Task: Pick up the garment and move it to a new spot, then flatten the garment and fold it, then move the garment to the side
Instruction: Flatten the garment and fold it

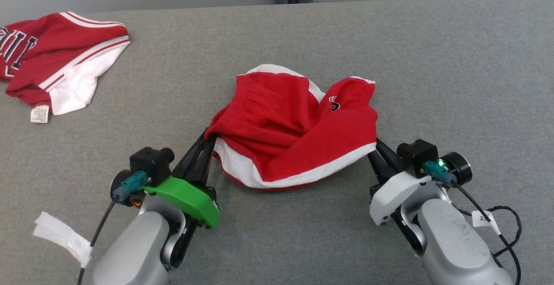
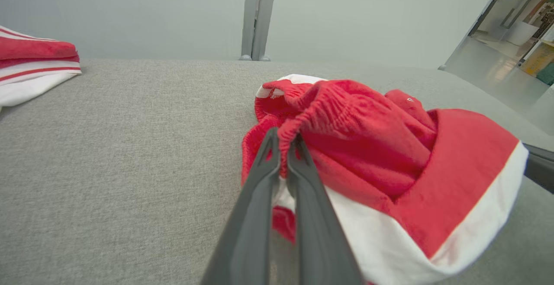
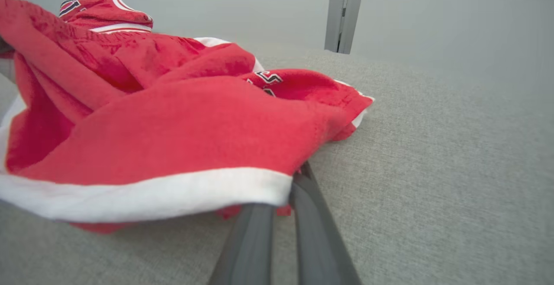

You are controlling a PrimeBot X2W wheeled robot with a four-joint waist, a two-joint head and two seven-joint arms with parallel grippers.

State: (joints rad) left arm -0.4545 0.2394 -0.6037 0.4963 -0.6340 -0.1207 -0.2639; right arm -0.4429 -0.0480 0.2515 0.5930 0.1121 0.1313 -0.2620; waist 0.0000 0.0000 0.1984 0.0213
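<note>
Red cloth with a white hem, the garment point(image 1: 294, 125) lies bunched in the middle of the grey worktop point(image 1: 433, 60), straight ahead of you. Your left pincer point(image 1: 208, 140) is pressed together on the gathered elastic waistband at the garment's left edge. In the left wrist view the red band sits squeezed between the two dark fingers point(image 2: 259, 181). Your right pincer point(image 1: 375, 147) is closed too, its tips buried under the white-trimmed corner at the garment's right edge. The right wrist view shows a bit of red cloth caught between them. A second piece of clothing point(image 1: 60, 60), red and white, lies well apart at the worktop's far left.
</note>
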